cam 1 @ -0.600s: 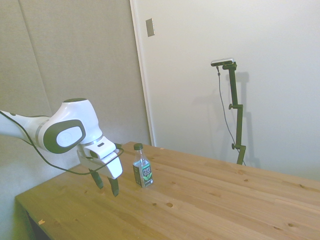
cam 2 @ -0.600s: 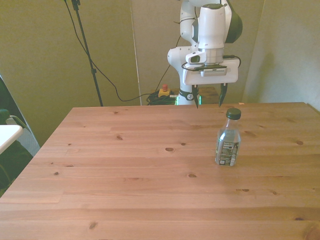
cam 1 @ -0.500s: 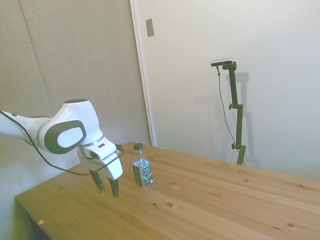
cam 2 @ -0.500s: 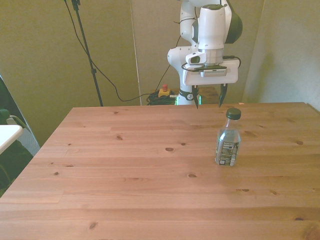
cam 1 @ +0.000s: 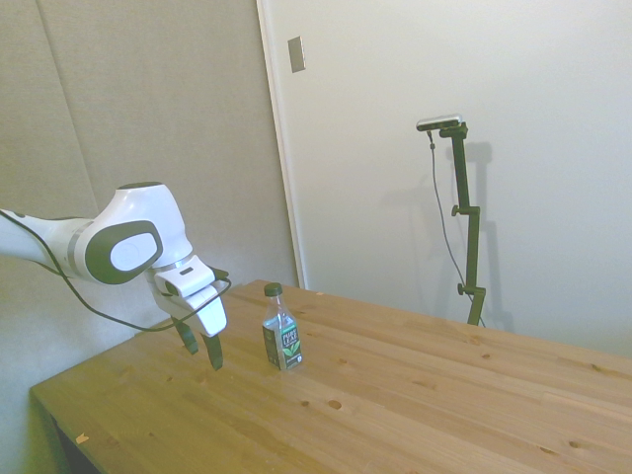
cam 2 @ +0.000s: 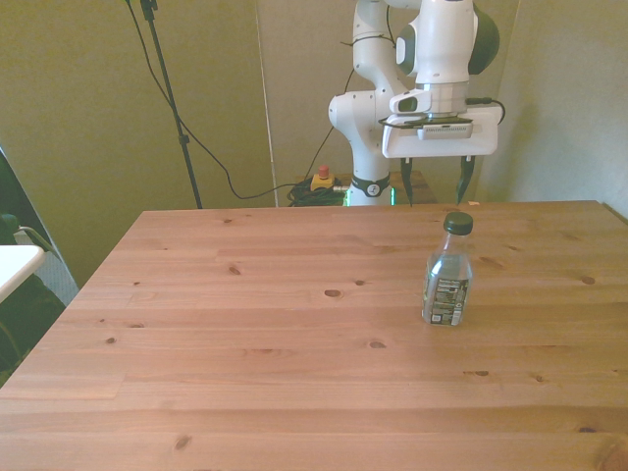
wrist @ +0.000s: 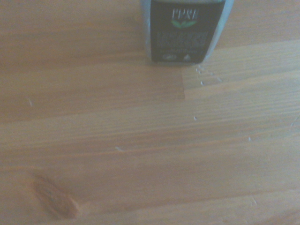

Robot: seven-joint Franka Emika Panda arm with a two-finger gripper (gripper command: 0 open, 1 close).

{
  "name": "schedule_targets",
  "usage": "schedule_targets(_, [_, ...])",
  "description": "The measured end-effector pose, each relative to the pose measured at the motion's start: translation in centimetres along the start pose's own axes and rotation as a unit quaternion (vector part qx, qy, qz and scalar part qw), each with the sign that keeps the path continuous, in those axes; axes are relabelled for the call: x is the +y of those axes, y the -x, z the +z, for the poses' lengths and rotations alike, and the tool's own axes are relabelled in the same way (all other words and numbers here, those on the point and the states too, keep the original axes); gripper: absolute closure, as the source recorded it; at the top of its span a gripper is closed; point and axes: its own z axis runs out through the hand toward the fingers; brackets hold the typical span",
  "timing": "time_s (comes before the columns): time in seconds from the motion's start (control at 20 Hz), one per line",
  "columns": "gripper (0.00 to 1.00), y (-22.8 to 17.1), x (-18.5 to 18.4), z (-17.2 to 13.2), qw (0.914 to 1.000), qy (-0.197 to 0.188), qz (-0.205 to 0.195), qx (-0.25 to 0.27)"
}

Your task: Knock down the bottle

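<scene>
I held the pincer (cam 2: 437, 189) released and empty behind the upright bottle (cam 2: 447, 273) on the tabletop (cam 2: 245, 334); approach step, next a push forward.

My wrist view is soft and blurred. The side view looks pale and washed out. My front view is warmer and yellow-tinted, and sharp.
</scene>
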Motion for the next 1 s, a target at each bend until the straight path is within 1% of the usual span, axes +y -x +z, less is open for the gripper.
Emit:
schedule_targets(0.2, [0.00,-1.8,-2.2,-0.9,0.9995,-0.013,0.027,0.009])
schedule_targets(0.35, [0.00,-3.3,-4.0,-1.3,0.9989,-0.019,0.039,0.019])
schedule_targets(0.4, [1.00,-3.2,-4.0,-1.4,0.9989,-0.019,0.038,0.019])
schedule_targets(0.65, [1.00,-2.2,-5.9,-0.8,0.9989,-0.016,0.041,0.019])
schedule_targets(0.85, [1.00,-3.5,-7.8,-0.2,0.9982,-0.011,0.050,0.031])
schedule_targets(1.0, [1.00,-4.1,-8.6,0.0,0.9980,-0.008,0.054,0.031])
